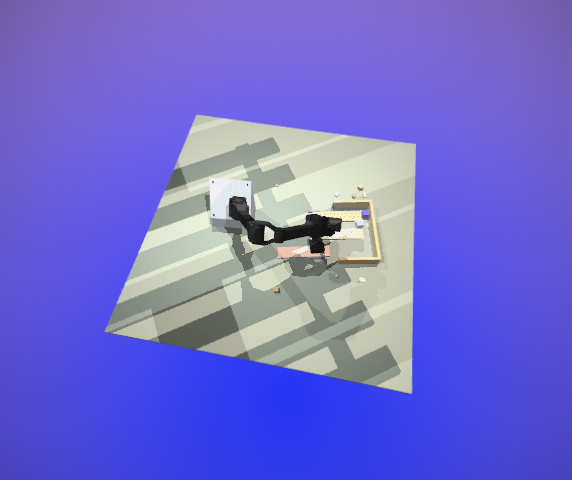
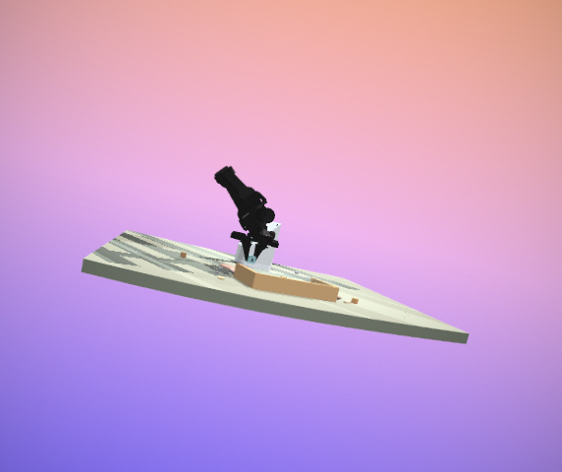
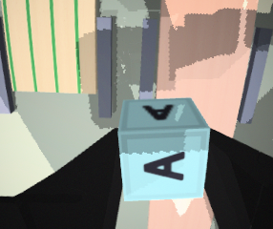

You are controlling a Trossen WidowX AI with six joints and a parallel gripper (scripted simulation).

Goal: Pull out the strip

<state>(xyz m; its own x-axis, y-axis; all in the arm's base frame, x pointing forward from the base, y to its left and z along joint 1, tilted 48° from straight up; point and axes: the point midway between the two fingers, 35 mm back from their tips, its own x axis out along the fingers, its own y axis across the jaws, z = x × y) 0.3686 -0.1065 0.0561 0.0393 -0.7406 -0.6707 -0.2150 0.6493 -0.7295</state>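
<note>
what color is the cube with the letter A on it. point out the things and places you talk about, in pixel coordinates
Light blue (image 2: 252,259) (image 3: 164,164), with black letters; the wrist view shows it best.

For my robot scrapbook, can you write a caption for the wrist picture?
Gripper pinching the blue letter A cube.

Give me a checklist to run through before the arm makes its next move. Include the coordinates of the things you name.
1. Gripper (image 1: 316,242) (image 2: 252,257) (image 3: 158,135) shut on the labelled cube (image 2: 252,260) (image 3: 164,164): ok.
2. Letter A readable on the cube: ok, in the wrist view.
3. Pink strip (image 1: 289,252) (image 3: 208,72) outside the wooden frame (image 1: 376,232) (image 2: 297,288): ok.
4. Pink strip clear of its side rails (image 3: 256,76): not ok, they flank it.
5. Purple cube (image 1: 365,213) inside the frame: ok.
6. Cube's underside undamaged: cannot tell, out of sight.
</note>
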